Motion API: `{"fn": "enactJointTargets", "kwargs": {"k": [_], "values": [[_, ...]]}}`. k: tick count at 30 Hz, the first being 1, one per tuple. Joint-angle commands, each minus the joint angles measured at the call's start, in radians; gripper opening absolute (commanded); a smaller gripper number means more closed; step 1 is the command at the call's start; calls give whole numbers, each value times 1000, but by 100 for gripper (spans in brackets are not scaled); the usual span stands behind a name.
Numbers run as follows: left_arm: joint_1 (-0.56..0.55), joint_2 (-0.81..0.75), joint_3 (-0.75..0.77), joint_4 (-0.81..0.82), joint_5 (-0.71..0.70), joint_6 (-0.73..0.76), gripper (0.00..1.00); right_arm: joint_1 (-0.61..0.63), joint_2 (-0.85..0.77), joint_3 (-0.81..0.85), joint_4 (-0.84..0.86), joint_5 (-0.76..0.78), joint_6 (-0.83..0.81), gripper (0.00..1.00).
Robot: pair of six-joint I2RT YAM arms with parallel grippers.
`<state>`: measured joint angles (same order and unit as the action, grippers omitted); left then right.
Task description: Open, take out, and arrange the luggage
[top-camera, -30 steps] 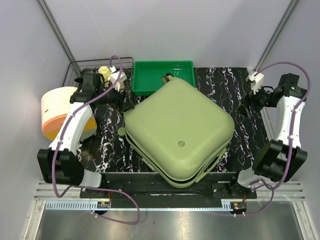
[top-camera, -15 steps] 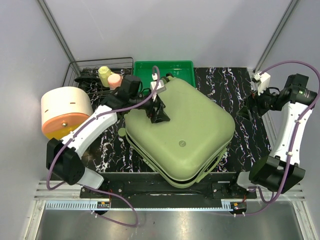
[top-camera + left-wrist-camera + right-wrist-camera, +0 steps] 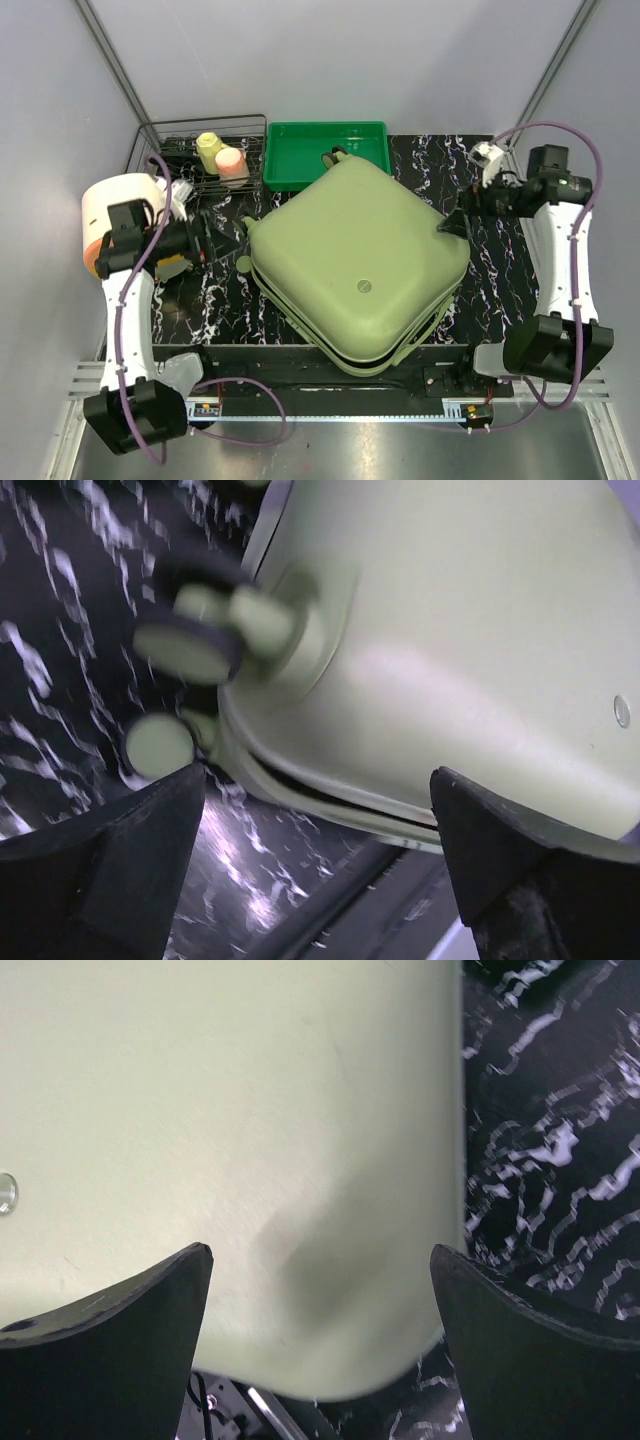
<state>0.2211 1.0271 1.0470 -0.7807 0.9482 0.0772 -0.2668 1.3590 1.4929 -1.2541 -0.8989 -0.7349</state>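
luggage [image 3: 360, 265] lies closed, its far corner seemingly overlapping green tray [image 3: 310, 150].

No legible text or numbers anywhere; the round badge [image 3: 364, 287] on the luggage [image 3: 340, 230] is too small to read

The left arm [image 3: 130, 305] and right arm [image 3: 563, 250] wear white shells, black joints, looping purple cables, black wedge jaws.

lit bright, even | top sharp | L wrist blurred, sheen on luggage [image 3: 420, 670]
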Motion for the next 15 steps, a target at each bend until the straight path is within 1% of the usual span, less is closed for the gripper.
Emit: {"fn": "enactJointTargets", "kwargs": {"k": [1,2,3,4,7,8,9,10,11,12,13,14,15], "values": [[100,2,-165,-19,81,-123,98,121,11,-22,177,8,178,100],[100,16,-189,-2,102,-140,98,135,21,-31,199,21,195,100],[98,27,-200,32,131,-195,98,147,41,-34,231,25,219,100],[96,42,-211,105,136,-220,98,162,52,-37,237,23,219,100],[87,73,-225,184,170,-263,99,175,94,-49,204,8,204,100],[55,80,-235,211,179,-284,99,175,100,-59,174,-15,159,100],[32,85,-240,240,185,-331,99,176,104,-62,95,-26,129,100],[2,87,-249,315,182,-359,99,175,101,-68,55,-38,100,100],[-61,85,-278,364,176,-394,99,173,95,-91,20,-54,57,99],[-96,83,-294,420,163,-469,99,173,65,-108,-35,-61,40,98],[-135,87,-307,522,150,-503,98,173,43,-126,-60,-64,23,98],[-214,93,-327,565,137,-533,98,173,20,-161,-80,-70,11,95],[-257,115,-334,639,114,-581,97,173,-33,-178,-108,-69,8,94]]}}
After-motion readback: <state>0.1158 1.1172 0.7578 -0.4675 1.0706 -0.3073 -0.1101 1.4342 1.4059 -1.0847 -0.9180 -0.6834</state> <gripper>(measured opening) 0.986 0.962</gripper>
